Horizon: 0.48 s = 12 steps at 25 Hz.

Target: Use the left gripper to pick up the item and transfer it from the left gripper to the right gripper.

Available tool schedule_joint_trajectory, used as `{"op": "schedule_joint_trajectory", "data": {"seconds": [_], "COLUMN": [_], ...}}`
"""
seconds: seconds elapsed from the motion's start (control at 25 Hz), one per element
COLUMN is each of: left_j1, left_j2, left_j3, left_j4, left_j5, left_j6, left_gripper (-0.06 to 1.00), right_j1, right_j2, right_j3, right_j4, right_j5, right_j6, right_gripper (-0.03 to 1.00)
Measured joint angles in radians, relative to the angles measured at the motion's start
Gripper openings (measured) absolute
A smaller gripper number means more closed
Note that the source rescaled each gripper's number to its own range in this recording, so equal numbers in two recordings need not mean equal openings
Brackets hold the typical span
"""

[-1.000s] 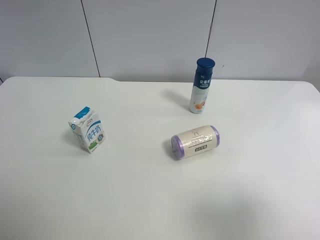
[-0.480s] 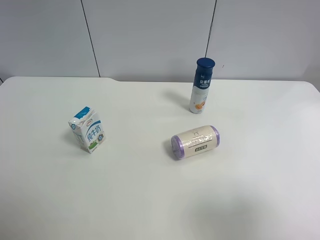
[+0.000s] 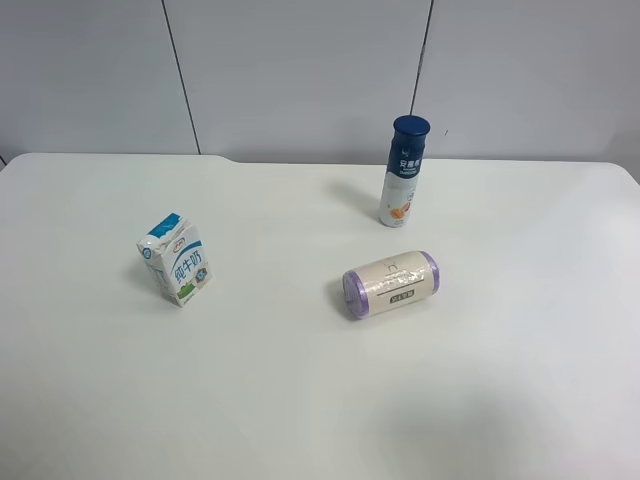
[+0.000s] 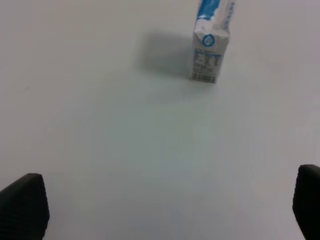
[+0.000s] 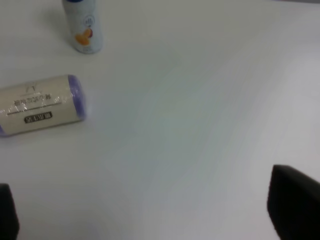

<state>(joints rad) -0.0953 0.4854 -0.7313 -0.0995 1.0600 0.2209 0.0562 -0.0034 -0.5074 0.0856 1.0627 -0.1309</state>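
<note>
The milk carton [image 3: 175,258], white with blue and green print, stands upright on the white table [image 3: 300,400] toward the exterior view's left. It also shows in the left wrist view [image 4: 211,45], well ahead of my left gripper [image 4: 165,205], whose black fingertips [image 4: 22,205] sit wide apart at the frame's corners, open and empty. My right gripper [image 5: 150,210] is open too, with one dark fingertip [image 5: 292,207] at each side, holding nothing. Neither arm shows in the exterior view.
A cream roll with purple ends [image 3: 391,284] lies on its side mid-table and shows in the right wrist view [image 5: 40,106]. A tall blue-capped bottle [image 3: 404,172] stands behind it, also in the right wrist view [image 5: 83,25]. A grey panelled wall [image 3: 300,70] runs behind the table.
</note>
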Motion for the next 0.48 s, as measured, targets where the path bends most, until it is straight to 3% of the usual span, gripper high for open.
{"op": "schedule_joint_trajectory", "data": {"seconds": [0.24, 0.48], "left_j1": [-0.188, -0.298], "left_j2": [0.278, 0.53], "left_j3": [-0.117, -0.166], "left_j4": [0.055, 0.06], "left_j5": [0.0, -0.04], "left_j6": [0.017, 0.05], "left_gripper": [1.0, 1.0], "right_j1": [0.0, 0.0], "right_j2": [0.0, 0.0], "right_j3": [0.0, 0.0], "right_j4": [0.0, 0.0], "right_j5": [0.0, 0.0], "right_j6": [0.0, 0.0], "right_gripper": [1.0, 1.0]}}
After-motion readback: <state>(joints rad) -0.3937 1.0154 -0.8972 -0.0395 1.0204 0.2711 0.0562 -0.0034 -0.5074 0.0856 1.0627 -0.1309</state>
